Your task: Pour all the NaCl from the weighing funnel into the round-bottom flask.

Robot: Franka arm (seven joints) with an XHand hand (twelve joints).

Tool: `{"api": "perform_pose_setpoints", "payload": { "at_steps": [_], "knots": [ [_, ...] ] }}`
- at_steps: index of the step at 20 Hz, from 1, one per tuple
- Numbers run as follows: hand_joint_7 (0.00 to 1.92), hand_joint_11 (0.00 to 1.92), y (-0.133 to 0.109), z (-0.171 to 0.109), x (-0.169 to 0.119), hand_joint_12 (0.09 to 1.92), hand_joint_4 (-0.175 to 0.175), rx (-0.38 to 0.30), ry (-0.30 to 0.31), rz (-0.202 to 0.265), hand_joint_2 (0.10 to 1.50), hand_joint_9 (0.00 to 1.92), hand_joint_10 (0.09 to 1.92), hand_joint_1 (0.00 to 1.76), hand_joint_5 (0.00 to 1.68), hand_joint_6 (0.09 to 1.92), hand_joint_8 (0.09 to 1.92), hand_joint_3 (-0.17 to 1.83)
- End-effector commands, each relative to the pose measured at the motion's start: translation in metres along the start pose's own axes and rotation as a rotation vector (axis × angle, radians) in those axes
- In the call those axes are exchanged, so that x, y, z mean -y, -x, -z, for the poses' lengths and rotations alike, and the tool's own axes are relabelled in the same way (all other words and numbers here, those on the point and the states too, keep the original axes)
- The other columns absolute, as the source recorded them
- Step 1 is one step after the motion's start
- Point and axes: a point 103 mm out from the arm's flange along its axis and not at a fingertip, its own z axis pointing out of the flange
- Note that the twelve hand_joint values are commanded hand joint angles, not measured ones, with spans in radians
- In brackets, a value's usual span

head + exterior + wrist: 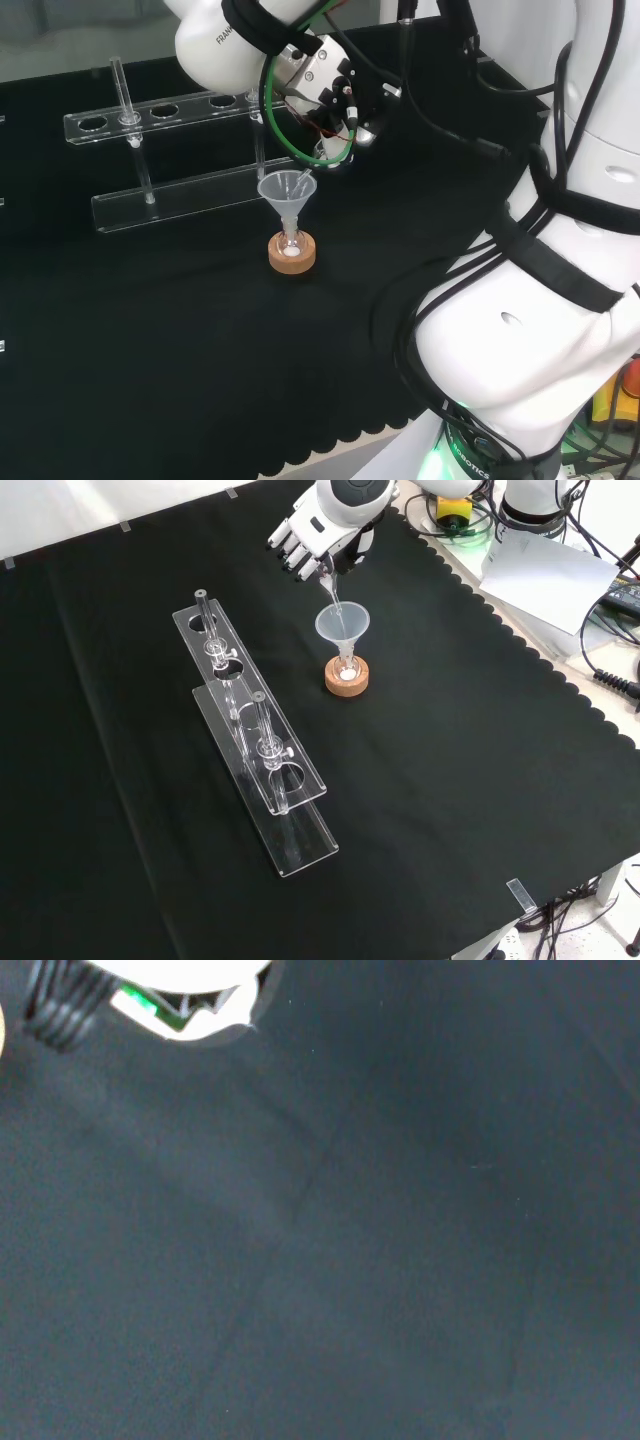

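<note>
Pouring NaCl through the funnel

The hand (318, 532), fingers curled on the tilted weighing funnel (331, 588), tips above the funnel (343, 625); keep its spout centred (flask (346, 669) beneath); tilt slowly.

We see a few dark letters on the arm's upper white link (215, 40) in the head view, partly hidden by black cables (262, 30). We can also read "ROBOTICS" on the arm's base ring.
</note>
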Motion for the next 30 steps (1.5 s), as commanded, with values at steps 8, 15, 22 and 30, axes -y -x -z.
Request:
{"api": "perform_pose_setpoints", "payload": {
  "at_steps": [8,15,22,30],
  "knots": [
    [0.76,0.57,0.0008,0.0017,0.0015,1.22,0.175,0.032,0.001,0.005,0.62,0.94,0.42,1.1,1.19,0.9,0.61,0.81],
    [0.76,0.58,-0.0017,0.0046,0.0015,1.22,0.175,0.051,-0.007,0.0,0.62,0.94,0.42,1.1,1.19,0.9,0.61,0.81],
    [0.76,0.58,-0.002,0.0051,0.0003,1.22,0.175,0.054,-0.017,-0.001,0.62,0.94,0.42,1.1,1.18,0.9,0.61,0.81],
    [0.76,0.58,-0.0024,0.0058,-0.0002,1.22,0.175,0.056,-0.016,0.0,0.62,0.94,0.42,1.1,1.18,0.9,0.62,0.81]
  ]
}}
